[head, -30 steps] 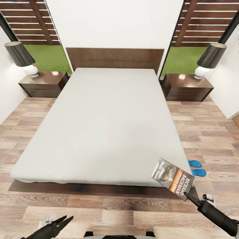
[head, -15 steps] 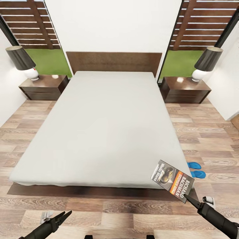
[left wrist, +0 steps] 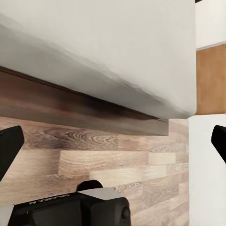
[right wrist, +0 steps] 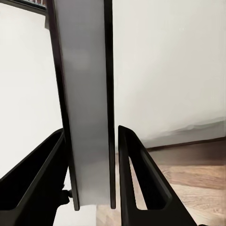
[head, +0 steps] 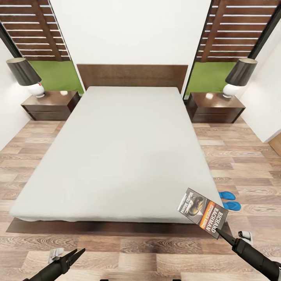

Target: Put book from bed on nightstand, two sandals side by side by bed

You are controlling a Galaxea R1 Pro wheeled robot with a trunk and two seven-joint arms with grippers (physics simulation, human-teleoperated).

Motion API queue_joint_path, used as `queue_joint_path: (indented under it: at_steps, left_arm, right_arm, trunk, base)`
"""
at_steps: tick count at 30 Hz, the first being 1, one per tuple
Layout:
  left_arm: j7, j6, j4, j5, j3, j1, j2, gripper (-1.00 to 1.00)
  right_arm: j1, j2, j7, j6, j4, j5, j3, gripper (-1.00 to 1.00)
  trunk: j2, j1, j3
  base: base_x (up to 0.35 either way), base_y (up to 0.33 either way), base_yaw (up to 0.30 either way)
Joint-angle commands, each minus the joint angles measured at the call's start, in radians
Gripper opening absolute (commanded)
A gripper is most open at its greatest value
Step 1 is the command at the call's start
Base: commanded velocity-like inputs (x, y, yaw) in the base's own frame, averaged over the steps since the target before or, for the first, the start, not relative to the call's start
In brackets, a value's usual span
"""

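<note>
— Grey mattress, dark wood frame: the bed (head: 117, 152) takes up most of the head view, with a nightstand (head: 50, 105) at each side of the headboard, the other (head: 214, 107) at the right, and a black-shaded lamp (head: 24, 76) on each.

— And the book (head: 203, 212)?

— Off the mattress, held up over the bed's near right corner. The right gripper (head: 221, 234) clamps its lower corner; in the right wrist view the fingers (right wrist: 42, 179) press both covers, and only the page edge (right wrist: 87, 103) shows.

— The sandals (head: 230, 200)?

— Two blue ones on the floor beside the bed's right side, partly hidden behind the mattress corner.

— The left gripper (head: 72, 257)?

— Low at the frame's edge, arm cut off, jaws spread with nothing between them.
</note>
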State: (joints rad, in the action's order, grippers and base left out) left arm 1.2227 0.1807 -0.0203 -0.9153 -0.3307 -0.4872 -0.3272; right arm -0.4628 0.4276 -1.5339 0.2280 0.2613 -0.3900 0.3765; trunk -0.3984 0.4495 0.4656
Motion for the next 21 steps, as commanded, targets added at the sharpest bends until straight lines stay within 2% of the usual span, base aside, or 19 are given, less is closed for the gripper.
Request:
queue_joint_path:
  at_steps: [1,2,3,6,10,21]
  left_arm:
    - [0.001,0.008,0.000,-0.007,-0.008,-0.001,0.000,1.00]
    - [0.001,0.008,0.000,-0.007,-0.008,-0.001,0.000,1.00]
    - [0.001,0.008,0.000,-0.007,-0.008,-0.001,0.000,1.00]
    - [0.000,0.008,0.000,-0.007,-0.008,-0.001,0.002,1.00]
    - [-0.001,0.008,0.000,-0.007,-0.008,-0.001,0.005,1.00]
    - [-0.003,0.008,0.000,-0.007,-0.011,-0.001,0.007,1.00]
  right_arm:
    - [-0.001,0.000,-0.003,0.010,-0.001,-0.004,-0.002,-1.00]
    - [-0.001,0.000,-0.003,0.009,-0.001,-0.004,-0.002,-1.00]
    - [-0.001,0.000,-0.003,0.008,-0.001,0.022,-0.002,-1.00]
    - [0.000,-0.001,-0.002,-0.023,-0.010,0.040,-0.001,-1.00]
    - [0.000,-0.001,-0.002,-0.048,-0.049,0.043,-0.002,-1.00]
    - [-0.001,-0.001,-0.003,-0.053,-0.057,0.043,-0.001,-1.00]
  trunk:
    - [-0.002,0.001,0.001]
    - [-0.002,0.001,0.001]
    - [-0.002,0.001,0.001]
    - [-0.002,0.001,0.000]
    - [-0.002,0.001,-0.006]
    - [-0.002,0.001,-0.023]
  base:
    - [0.000,0.000,-0.002]
    - [0.000,0.000,-0.001]
    - [0.000,0.000,0.000]
    - [0.000,0.000,0.000]
    - [0.000,0.000,0.000]
    - [0.000,0.000,0.000]
